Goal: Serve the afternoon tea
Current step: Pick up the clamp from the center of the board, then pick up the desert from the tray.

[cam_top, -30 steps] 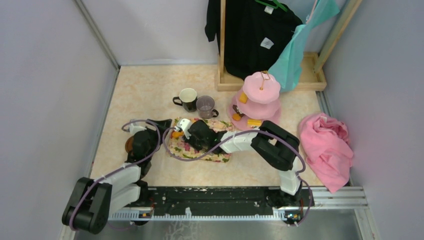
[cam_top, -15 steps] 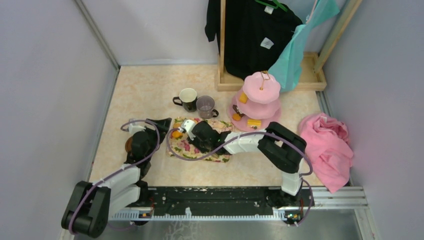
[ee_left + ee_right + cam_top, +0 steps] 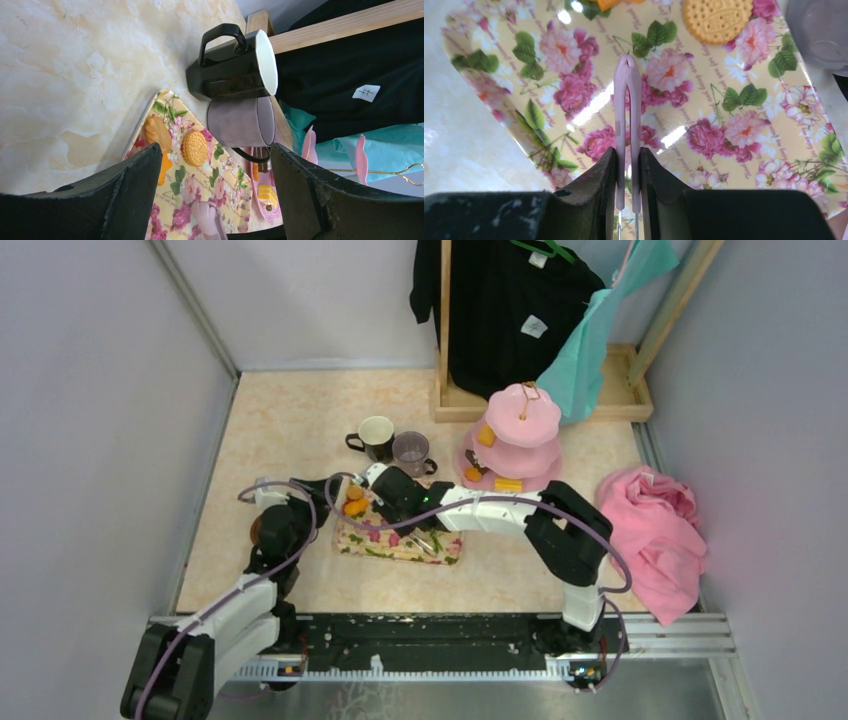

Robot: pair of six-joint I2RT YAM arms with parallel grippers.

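Right tool (image 3: 628,162) pinched pink tongs (image 3: 627,100) over flower-patterned tray (image 3: 749,165), round biscuit (image 3: 716,17) beyond their tips, left tool (image 3: 215,155) spread wide, facing black mug (image 3: 225,70) and smoky mug (image 3: 237,122).

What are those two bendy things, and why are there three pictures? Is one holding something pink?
They are two robot arms, bolted at the near edge of the table. One picture looks down from above; the other two come from cameras on each wrist. On the table sit a flowery tray with a biscuit, a black mug, a smoky mug and a pink stand with snacks. The right hand pinches pink tongs over the tray. The left hand is open and holds nothing.
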